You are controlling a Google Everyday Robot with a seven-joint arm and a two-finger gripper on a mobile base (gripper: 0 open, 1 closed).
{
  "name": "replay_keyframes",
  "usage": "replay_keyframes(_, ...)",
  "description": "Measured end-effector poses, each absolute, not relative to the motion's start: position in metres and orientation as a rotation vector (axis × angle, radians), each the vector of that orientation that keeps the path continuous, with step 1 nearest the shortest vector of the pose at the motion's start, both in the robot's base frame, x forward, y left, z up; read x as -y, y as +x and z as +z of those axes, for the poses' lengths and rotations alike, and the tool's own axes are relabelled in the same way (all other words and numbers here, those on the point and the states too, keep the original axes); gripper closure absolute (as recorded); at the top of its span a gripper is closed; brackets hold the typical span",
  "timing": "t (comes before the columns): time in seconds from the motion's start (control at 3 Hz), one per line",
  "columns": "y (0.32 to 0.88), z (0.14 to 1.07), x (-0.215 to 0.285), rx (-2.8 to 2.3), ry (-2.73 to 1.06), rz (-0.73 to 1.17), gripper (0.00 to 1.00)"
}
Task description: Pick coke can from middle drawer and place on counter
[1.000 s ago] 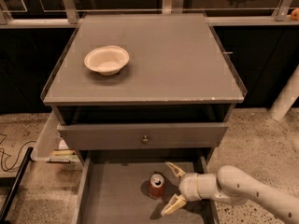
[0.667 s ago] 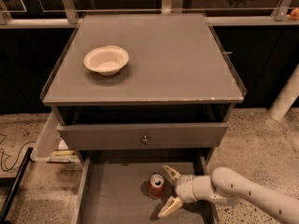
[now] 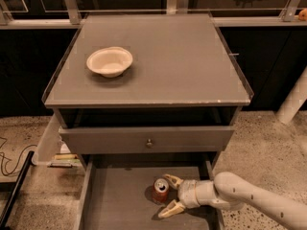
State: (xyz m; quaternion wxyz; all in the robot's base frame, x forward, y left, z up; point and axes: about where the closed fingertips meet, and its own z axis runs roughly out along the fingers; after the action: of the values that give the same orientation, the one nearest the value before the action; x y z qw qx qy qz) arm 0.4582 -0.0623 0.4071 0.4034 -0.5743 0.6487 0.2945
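Note:
The coke can (image 3: 160, 189) stands upright on the floor of the open middle drawer (image 3: 120, 200), right of its middle. My gripper (image 3: 169, 195) reaches in from the right at the end of the white arm, open, with one finger (image 3: 173, 180) behind the can and the other (image 3: 169, 209) in front of it. The can sits at the mouth of the fingers. The counter (image 3: 177, 56) lies above, broad and grey.
A cream-white bowl (image 3: 109, 61) rests on the counter's left part. The upper drawer (image 3: 149, 139) with a round knob sticks out slightly over the middle drawer. Speckled floor lies on both sides, with a black cable at the left.
My gripper has moved left along the drawer floor, closer to the can, so its fingers now flank the can's right side. The can has not moved.

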Motion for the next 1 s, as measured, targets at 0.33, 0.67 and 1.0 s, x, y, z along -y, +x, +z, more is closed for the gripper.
replay_keyframes(0.33,0.4582,0.4071,0.0623,-1.638,-1.451,0.744,0.42)
replay_keyframes(0.67,0.4582,0.4071,0.0623,-1.638,-1.451,0.744,0.66)
replay_keyframes(1.0,0.4582,0.4071,0.0622,-1.638,-1.451,0.744,0.89)
